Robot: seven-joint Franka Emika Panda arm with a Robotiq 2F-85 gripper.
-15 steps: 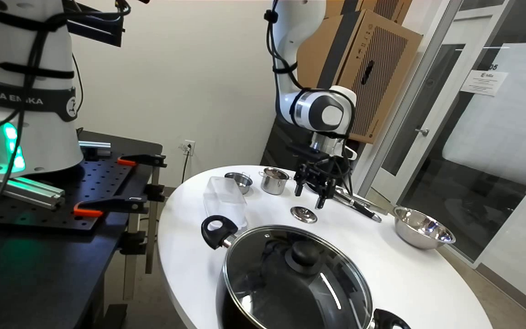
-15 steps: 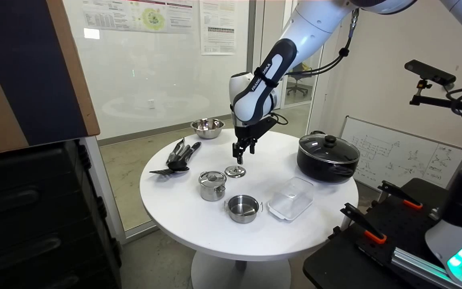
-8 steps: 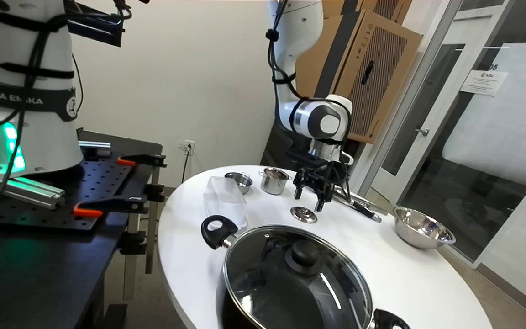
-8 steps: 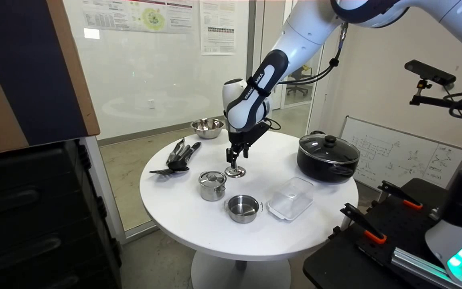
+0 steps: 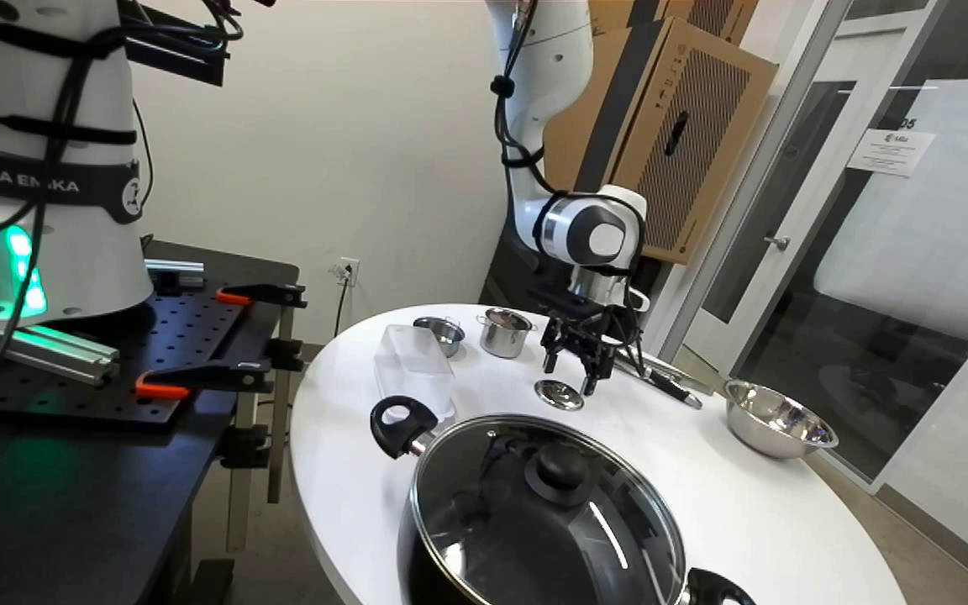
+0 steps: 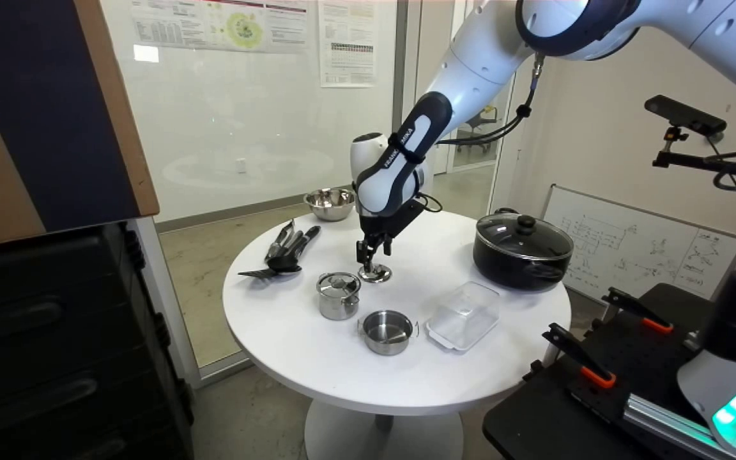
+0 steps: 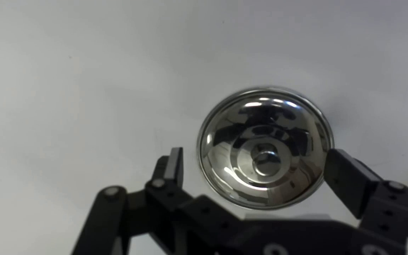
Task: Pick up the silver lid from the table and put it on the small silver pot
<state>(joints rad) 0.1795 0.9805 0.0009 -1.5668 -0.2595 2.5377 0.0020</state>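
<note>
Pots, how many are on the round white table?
3, all showing in both exterior views: the small silver pot, open, beside the clear plastic box; the taller silver pot, lidded, near the loose silver lid; and the big black pot, on the box's other side.

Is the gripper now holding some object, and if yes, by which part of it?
Nothing is held: the gripper is open, its jaws wide apart, and the silver lid lies on the table.
</note>
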